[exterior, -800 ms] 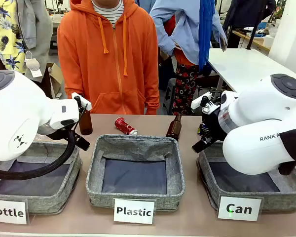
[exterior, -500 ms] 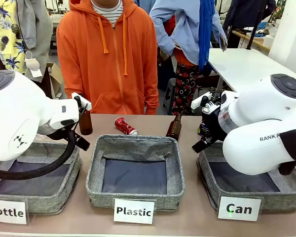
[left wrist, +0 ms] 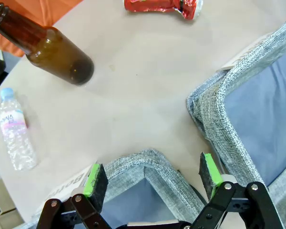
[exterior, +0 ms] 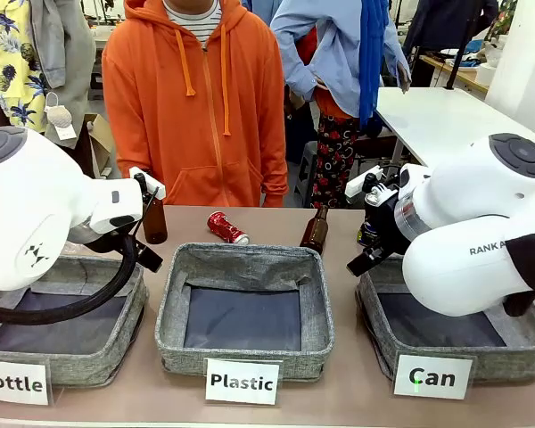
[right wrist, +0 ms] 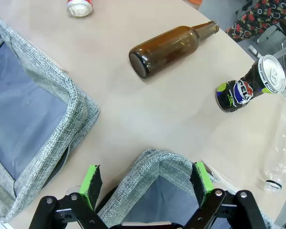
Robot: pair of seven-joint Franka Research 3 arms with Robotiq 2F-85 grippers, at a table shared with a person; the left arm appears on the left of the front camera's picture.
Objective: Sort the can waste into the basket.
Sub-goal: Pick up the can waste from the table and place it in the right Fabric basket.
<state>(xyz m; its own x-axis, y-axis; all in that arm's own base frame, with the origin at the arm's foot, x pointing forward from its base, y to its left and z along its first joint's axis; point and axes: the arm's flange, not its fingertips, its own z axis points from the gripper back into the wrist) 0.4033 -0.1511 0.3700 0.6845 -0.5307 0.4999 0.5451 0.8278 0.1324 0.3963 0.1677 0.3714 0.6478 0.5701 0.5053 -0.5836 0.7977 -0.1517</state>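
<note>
The beige table (exterior: 352, 397) carries three grey fabric bins in a row along the robot's side: Bottle bin (exterior: 141, 308), Plastic bin (exterior: 245, 257), and the basket labelled "Can" (exterior: 372, 308) at the robot's right. Narrow gaps of bare tabletop separate the bins. The main open room is the strip between their far rims and the far edge, where a person in an orange hoodie (exterior: 196, 98) stands close against the table. The red can (exterior: 226, 227) lies crushed on its side in that strip, just beyond the Plastic bin's far rim. The dark can (right wrist: 243, 90) stands silver top up beyond the basket's far corner, apart from it. The left gripper (left wrist: 152, 174) hovers with jaws spread wide and nothing between them, above a corner of the Bottle bin. The right gripper (right wrist: 145, 182), equally spread and empty, hovers above a corner of the basket. Against the earlier frames, no change is noted: both arms, both cans and all bottles stand where they were. Obstructions in the strip: one brown bottle (exterior: 154, 221) upright near the left gripper, a second brown bottle (right wrist: 169, 47) between the red can and the dark can, a clear plastic bottle (left wrist: 16, 136) lying to the left of the first, and another clear bottle (right wrist: 281, 152) lying just beside the dark can.
</note>
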